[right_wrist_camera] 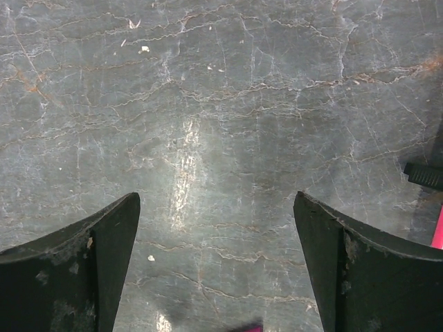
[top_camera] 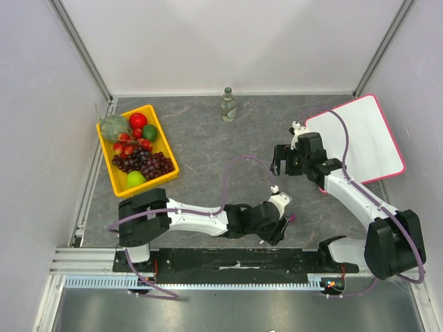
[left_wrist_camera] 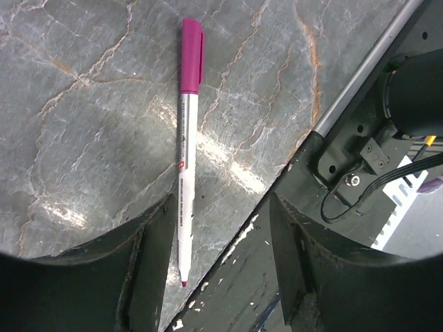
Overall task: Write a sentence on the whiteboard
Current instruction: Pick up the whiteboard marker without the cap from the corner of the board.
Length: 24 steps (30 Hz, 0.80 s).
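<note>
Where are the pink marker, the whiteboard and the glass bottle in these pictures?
pink marker (left_wrist_camera: 185, 166): left wrist view, middle of its white barrel.
whiteboard (top_camera: 367, 138): top external view, bare white surface.
glass bottle (top_camera: 228, 107): top external view, its body.

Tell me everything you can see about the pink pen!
The pen is thin, with a white plastic-looking barrel bearing small print and a magenta cap on its far end. A pink tip shows at the near end. It lies flat on the grey stone-patterned table, between the left gripper's open fingers, ungripped.
</note>
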Motion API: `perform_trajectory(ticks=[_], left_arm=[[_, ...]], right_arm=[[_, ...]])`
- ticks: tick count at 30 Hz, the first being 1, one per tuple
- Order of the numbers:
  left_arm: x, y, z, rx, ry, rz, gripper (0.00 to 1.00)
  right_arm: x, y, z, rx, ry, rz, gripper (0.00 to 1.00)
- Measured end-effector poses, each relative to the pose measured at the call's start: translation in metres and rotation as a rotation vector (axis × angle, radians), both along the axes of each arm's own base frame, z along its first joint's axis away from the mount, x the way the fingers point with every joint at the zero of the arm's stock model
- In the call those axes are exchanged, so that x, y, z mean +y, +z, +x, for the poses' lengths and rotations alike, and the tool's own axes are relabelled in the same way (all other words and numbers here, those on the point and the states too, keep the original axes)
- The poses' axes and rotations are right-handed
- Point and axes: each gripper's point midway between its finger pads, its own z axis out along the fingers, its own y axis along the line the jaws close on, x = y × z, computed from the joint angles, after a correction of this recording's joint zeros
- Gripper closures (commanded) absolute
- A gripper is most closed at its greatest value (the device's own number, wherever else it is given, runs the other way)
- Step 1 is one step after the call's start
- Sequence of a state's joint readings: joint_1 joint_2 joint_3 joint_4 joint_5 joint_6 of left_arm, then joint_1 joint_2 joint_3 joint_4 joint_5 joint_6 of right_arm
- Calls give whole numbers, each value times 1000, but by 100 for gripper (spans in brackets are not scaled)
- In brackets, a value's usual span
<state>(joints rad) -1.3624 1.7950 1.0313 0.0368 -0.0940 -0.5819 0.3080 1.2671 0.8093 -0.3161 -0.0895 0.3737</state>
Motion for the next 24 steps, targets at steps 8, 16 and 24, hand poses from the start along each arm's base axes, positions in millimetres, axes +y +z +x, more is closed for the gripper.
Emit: perform_trajectory(ticks=[8,16,24], left_arm=[[12,-15,8,-112,-15,128,46],[20,-33,3,-207,-37,216,78],[17,-34,5,-243,-29,219,98]], right_arm=[[-7,-6,-2,19,-18,-5,2],[-11,-6,-1,20,-30,-2,2],[-11,-6,-1,23,-30,4,2]])
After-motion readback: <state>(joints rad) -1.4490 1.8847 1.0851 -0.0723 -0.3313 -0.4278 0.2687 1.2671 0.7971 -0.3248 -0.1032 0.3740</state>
